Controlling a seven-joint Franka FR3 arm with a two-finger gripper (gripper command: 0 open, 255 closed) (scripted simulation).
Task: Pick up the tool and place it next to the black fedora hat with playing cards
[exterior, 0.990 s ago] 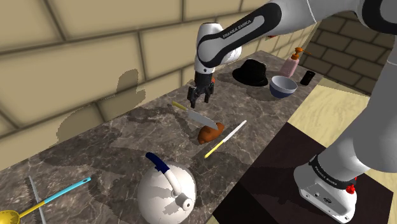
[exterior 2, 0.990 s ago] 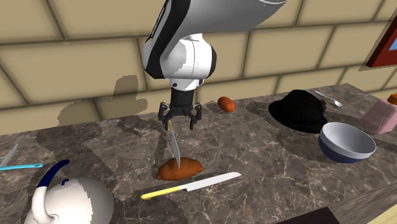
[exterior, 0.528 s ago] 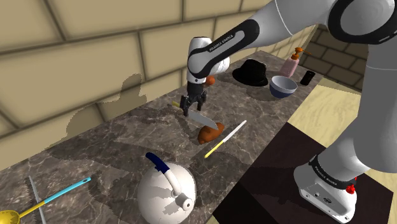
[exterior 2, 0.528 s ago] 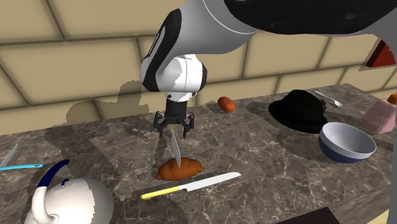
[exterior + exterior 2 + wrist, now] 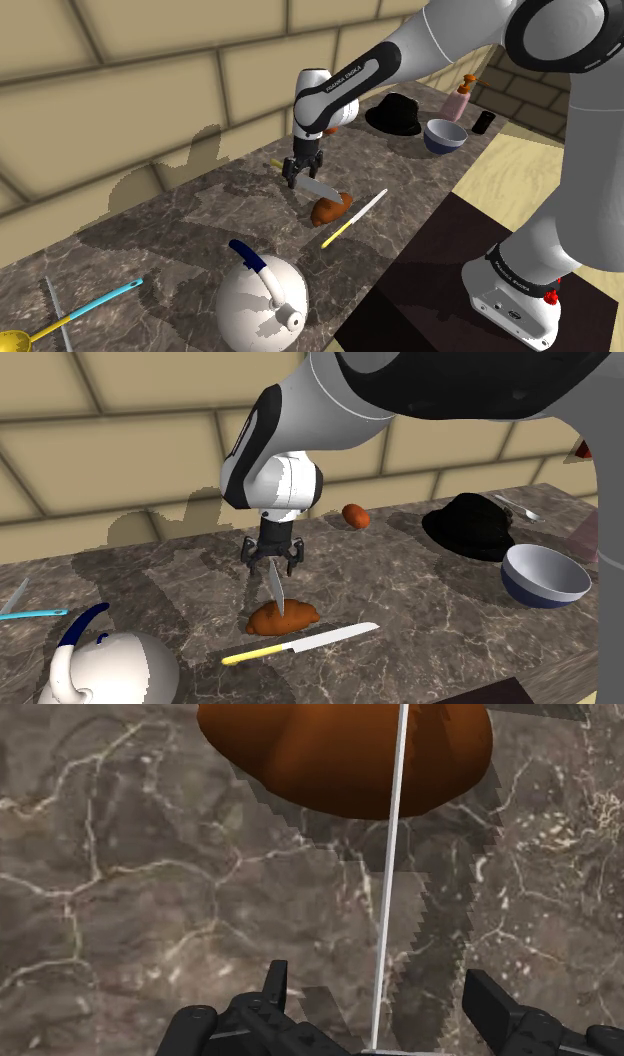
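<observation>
Fingers (image 5: 488, 1002) stand spread on either side of the knife (image 5: 274, 587). Its thin blade runs between them and appears to touch neither, so nothing is gripped. The knife leans on a brown lump (image 5: 283, 618) just beyond the fingertips. The task looks barely begun: closing on the knife, lifting it and carrying it to the hat are all left. Counting outward from the fingers, there are two knives, the second (image 5: 300, 643) lying flat just past the lump. There are two brown lumps, the other (image 5: 355, 514) near the wall. One white kettle (image 5: 110, 667), one bowl (image 5: 545, 574) and one black hat (image 5: 470, 524) sit well apart on the counter (image 5: 400, 582).
</observation>
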